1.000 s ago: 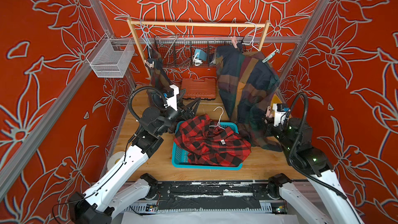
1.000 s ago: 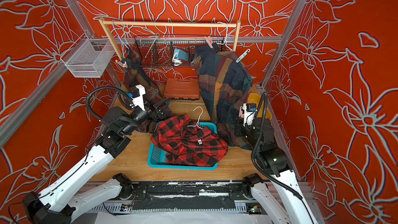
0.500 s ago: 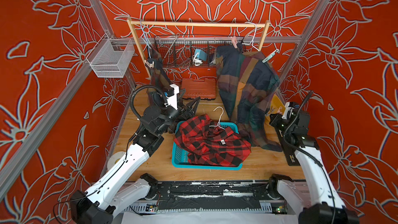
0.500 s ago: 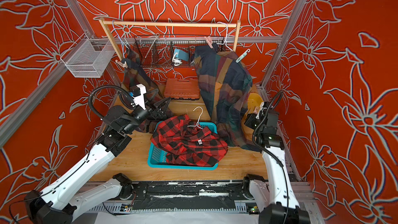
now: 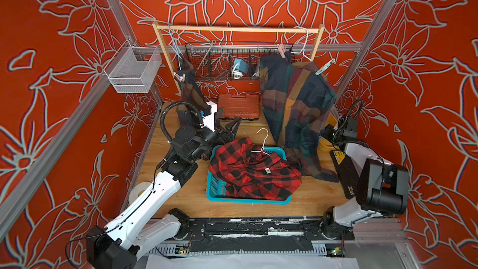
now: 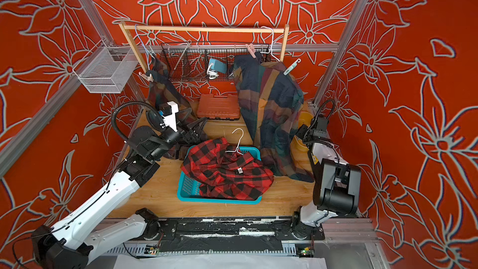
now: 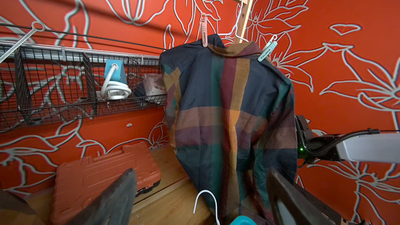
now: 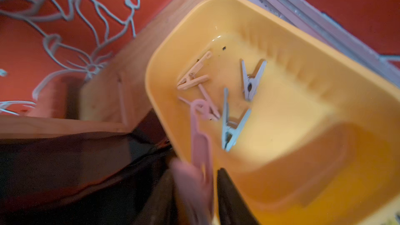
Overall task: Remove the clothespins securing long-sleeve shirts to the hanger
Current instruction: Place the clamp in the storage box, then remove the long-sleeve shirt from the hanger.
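Observation:
A dark plaid long-sleeve shirt [image 5: 294, 99] hangs on a white hanger from the wooden rail [image 5: 232, 29]. A pink clothespin [image 7: 203, 31] and a mint green clothespin [image 7: 267, 50] grip its shoulders. A second dark plaid shirt [image 5: 188, 84] hangs at the left with a pink clothespin [image 5: 179, 76]. The red-and-black shirt [image 5: 253, 174] lies in the teal basket [image 5: 214, 190]. My left gripper [image 5: 234, 128] stands open and empty beside the basket. Over the yellow bin [image 8: 324, 66], my right gripper [image 8: 199, 169] is slightly open, with a blurred pink clothespin [image 8: 200, 148] loose between its fingers.
The yellow bin [image 5: 329, 120] at the right wall holds several pink and mint clothespins. An orange tool case [image 5: 238, 106] lies at the back under a black wire shelf [image 5: 222, 63]. A wire mesh basket [image 5: 132, 71] hangs on the left wall.
My right arm has drawn back from the hanging shirt's hem to the yellow bin, and its jaws have parted around the pink clothespin. The left arm has barely moved.

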`<move>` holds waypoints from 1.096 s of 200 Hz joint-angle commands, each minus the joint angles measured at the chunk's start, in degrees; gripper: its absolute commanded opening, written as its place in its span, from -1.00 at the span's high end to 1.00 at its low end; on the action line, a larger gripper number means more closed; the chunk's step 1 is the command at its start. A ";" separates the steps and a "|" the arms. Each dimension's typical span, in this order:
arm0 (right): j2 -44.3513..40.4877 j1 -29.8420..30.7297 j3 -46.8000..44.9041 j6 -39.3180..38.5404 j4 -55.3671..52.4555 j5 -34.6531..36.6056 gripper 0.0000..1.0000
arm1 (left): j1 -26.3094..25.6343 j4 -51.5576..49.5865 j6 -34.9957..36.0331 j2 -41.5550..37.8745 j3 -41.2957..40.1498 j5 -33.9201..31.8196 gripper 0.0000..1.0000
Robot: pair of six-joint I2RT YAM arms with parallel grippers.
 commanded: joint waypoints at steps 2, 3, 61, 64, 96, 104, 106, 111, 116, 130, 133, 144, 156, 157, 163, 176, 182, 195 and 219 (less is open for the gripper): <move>0.21 -0.28 3.15 1.03 1.84 1.09 0.07 | 0.38 0.81 0.48 0.00 -0.12 -0.41 -0.79; 0.24 -0.26 3.23 0.99 1.76 1.04 0.06 | 0.37 0.81 0.48 0.00 -0.12 -0.43 -0.79; -10.47 -0.15 -0.22 2.40 1.11 -1.34 -0.04 | 0.36 1.39 0.21 0.01 -0.60 -0.06 -0.79; -11.93 -0.12 -1.19 2.47 1.49 -1.81 -0.04 | 0.36 1.39 0.21 -0.01 -0.68 -0.12 -0.79; -30.10 1.85 -9.33 -1.18 -3.50 -3.86 -0.03 | 0.45 1.38 0.21 -0.15 -0.79 -0.19 -0.79; -34.61 1.95 -9.88 -3.68 -7.15 -4.45 -0.03 | 0.49 1.25 0.26 -0.26 -0.73 -0.20 -0.79; -35.63 1.87 -10.01 -4.17 -8.50 -4.52 -0.03 | 0.46 1.21 0.29 -0.31 -0.73 -0.15 -0.79; -38.35 2.00 -9.87 -5.77 -11.59 -4.74 -0.02 | 0.57 1.16 0.26 -0.42 -0.78 -0.18 -0.79; -41.33 2.01 -9.94 -7.22 -14.28 -5.00 -0.01 | 0.54 1.13 0.22 -0.56 -0.74 -0.08 -0.79; -49.22 2.08 -10.31 -8.38 -20.34 -6.20 0.01 | 0.61 1.57 0.05 -0.85 -0.90 0.04 -0.80; -50.82 2.25 -10.43 -8.31 -21.23 -6.54 0.02 | 0.64 1.65 0.02 -0.94 -0.99 0.11 -0.79; -55.50 3.92 -11.07 -7.48 -23.05 -8.19 0.04 | 0.73 2.08 -0.39 -0.92 -1.08 0.33 -0.80; -57.71 6.85 -10.56 -7.31 -25.03 -10.38 0.06 | 0.84 1.84 -0.53 -0.71 -0.68 0.73 -0.80; -57.81 7.05 -10.44 -7.40 -25.34 -10.50 0.06 | 0.82 1.82 -0.55 -0.71 -0.66 0.76 -0.80; -57.99 8.36 -9.80 -7.98 -26.54 -11.23 0.06 | 0.80 1.52 -0.54 -0.53 -0.36 0.82 -0.80; -58.65 10.97 -8.56 -9.08 -28.48 -12.28 0.07 | 0.80 1.35 -0.72 -0.53 -0.23 1.13 -0.80; -59.00 11.98 -8.15 -9.31 -29.17 -12.92 0.07 | 0.80 1.33 -0.75 -0.65 -0.28 1.22 -0.80; -59.37 14.02 -7.24 -9.99 -30.36 -14.84 0.07 | 0.82 1.35 -0.82 -0.79 -0.38 1.37 -0.80; -57.89 17.27 -6.45 -10.47 -30.45 -20.39 0.08 | 0.80 1.30 -0.83 -0.64 -0.40 1.05 -0.80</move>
